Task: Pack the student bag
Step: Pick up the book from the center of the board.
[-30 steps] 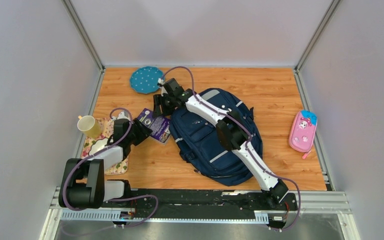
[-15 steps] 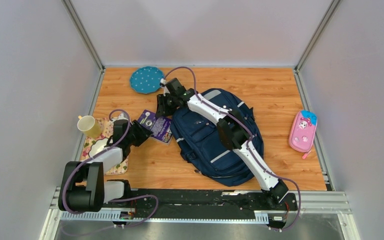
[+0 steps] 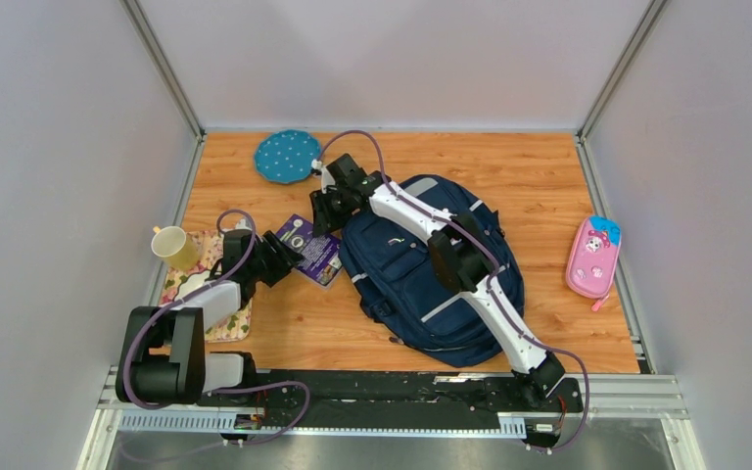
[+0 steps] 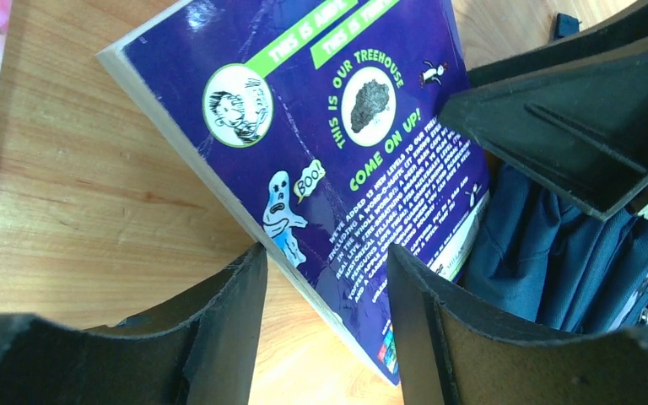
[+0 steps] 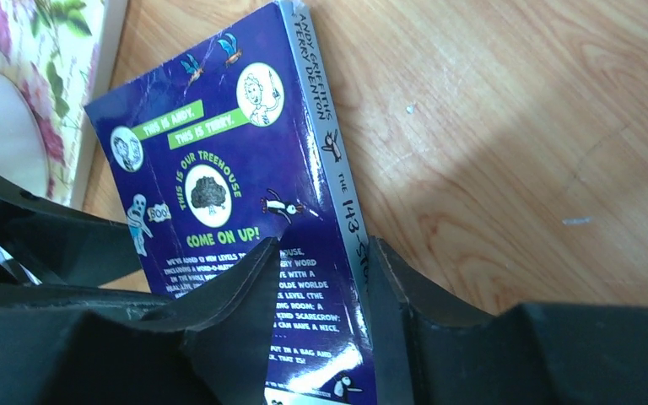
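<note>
At my nine, a yellow mug sits on a floral mat, purple book beside it. Teal disc lies at eleven o'clock, pink pencil case at three.

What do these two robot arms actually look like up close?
The left arm and right arm are both built from smooth white tube-like segments joined by chunky black joints. A thin purple cable loops along each one. The jaws are matte black and angular. No logos or markings show.

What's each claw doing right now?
Left gripper: open, fingers either side of the book's edge.
Right gripper: closing on the book's spine.
</note>
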`<state>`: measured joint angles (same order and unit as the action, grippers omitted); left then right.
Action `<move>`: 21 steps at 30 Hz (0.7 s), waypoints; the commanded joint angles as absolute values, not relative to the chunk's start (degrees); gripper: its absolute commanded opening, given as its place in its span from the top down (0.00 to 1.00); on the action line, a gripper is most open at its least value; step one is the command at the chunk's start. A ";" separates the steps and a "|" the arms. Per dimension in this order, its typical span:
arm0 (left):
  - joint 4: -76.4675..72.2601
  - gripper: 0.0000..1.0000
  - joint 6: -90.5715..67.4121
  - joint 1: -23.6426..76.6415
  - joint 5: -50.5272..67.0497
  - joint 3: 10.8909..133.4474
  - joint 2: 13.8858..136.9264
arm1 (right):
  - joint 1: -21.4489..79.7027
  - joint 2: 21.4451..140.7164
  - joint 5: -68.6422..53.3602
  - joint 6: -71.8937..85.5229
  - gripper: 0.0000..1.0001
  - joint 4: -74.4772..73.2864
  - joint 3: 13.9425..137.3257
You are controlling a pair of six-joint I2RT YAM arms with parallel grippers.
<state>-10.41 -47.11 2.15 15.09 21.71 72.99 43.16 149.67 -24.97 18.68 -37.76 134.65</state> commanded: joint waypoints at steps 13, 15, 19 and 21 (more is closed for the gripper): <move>-18.63 1.00 -42.10 2.46 23.99 26.10 75.85 | 46.32 145.64 -36.13 12.74 0.55 -46.32 135.18; -18.02 1.00 -40.78 2.46 24.43 26.45 74.98 | 45.97 145.11 -35.25 13.36 0.52 -45.97 135.09; -17.58 1.00 -38.59 2.46 24.87 27.24 73.13 | 44.04 141.78 -35.68 16.34 0.46 -42.29 132.02; -17.23 1.00 -37.97 2.46 25.05 27.68 72.34 | 42.72 140.46 -38.65 18.89 0.41 -39.03 130.17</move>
<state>-10.68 -40.49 1.19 17.76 23.70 74.87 42.17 147.06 -26.04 12.51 -41.95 132.07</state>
